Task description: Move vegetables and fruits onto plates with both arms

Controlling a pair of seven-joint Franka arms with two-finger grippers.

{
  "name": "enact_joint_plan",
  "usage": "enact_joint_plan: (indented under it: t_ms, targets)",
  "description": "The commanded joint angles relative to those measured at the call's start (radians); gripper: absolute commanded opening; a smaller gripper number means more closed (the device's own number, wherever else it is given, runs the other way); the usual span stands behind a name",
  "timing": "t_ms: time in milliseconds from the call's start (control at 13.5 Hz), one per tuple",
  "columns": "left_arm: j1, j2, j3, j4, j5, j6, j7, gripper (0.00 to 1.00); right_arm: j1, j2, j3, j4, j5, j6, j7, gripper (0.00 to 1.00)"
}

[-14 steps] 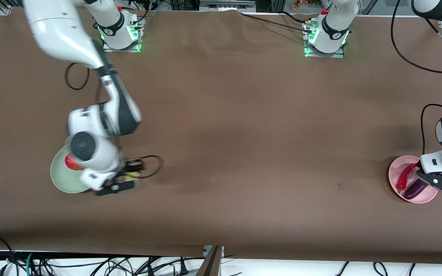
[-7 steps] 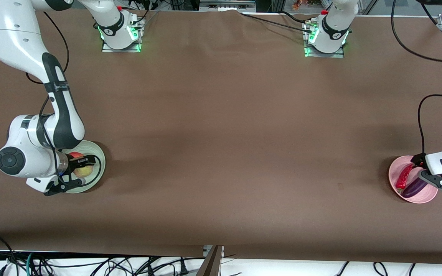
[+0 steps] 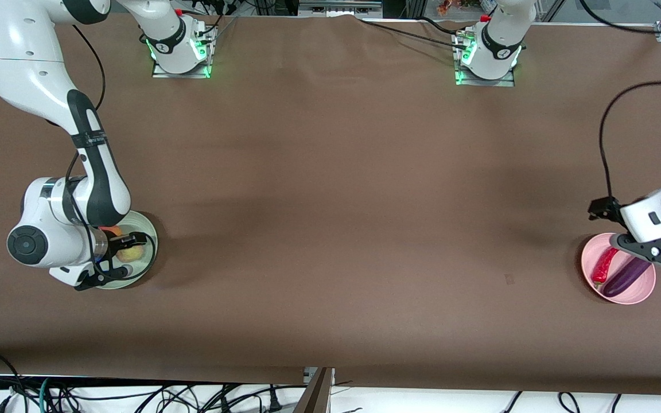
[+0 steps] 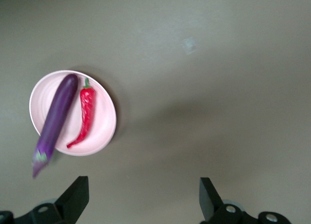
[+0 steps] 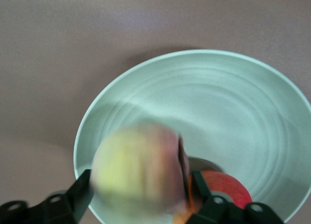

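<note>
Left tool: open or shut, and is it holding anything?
Open and empty. The left tool has its fingers spread wide with only table between them; the eggplant and chili pepper lie in the pink plate.

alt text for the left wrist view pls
A pale pink plate on a brown table holds a purple eggplant beside a red chili pepper. The left gripper is over bare table, fingers open and empty.

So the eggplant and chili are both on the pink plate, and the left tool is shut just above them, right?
Not quite. The eggplant and chili do lie on the pink plate, with the left tool above it, but the left wrist view shows that tool open, fingers spread wide and holding nothing.
</note>
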Motion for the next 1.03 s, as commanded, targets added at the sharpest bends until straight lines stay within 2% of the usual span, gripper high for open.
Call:
enact_joint_plan:
  t_ms: [0, 74, 222, 295, 369, 591, 665, 812, 960]
  targets:
    - [-0.090, -0.058, 0.030, 0.072, -0.092, -0.104, -0.068, 1.00, -0.011, -0.039, 0.022, 0.056, 0.043, -0.056, -0.008, 1.00]
    - [-0.179, -0.108, 0.162, 0.074, -0.155, -0.108, -0.088, 1.00, -0.009, -0.063, 0.024, 0.091, 0.067, -0.118, -0.008, 1.00]
    - [-0.361, -0.191, 0.417, 0.054, -0.371, -0.100, -0.198, 1.00, -0.002, -0.100, 0.025, 0.180, 0.072, -0.273, -0.007, 1.00]
    - [-0.418, -0.225, 0.500, 0.036, -0.427, -0.099, -0.254, 1.00, -0.002, -0.122, 0.025, 0.214, 0.074, -0.344, -0.007, 1.00]
    - [-0.460, -0.270, 0.554, -0.019, -0.430, -0.077, -0.276, 1.00, 0.000, -0.145, 0.027, 0.240, 0.074, -0.399, -0.005, 1.00]
    - [-0.511, -0.469, 0.598, -0.303, -0.424, 0.080, -0.258, 1.00, 0.004, -0.267, 0.025, 0.238, 0.078, -0.505, 0.030, 1.00]
    - [-0.535, -0.510, 0.607, -0.367, -0.424, 0.122, -0.264, 1.00, 0.012, -0.325, 0.024, 0.192, 0.078, -0.507, 0.101, 1.00]
    - [-0.554, -0.514, 0.636, -0.380, -0.424, 0.145, -0.263, 1.00, 0.012, -0.444, 0.024, 0.086, 0.075, -0.460, 0.150, 1.00]
    - [-0.552, -0.471, 0.641, -0.328, -0.423, 0.135, -0.269, 1.00, 0.015, -0.540, 0.024, -0.012, 0.074, -0.447, 0.139, 1.00]
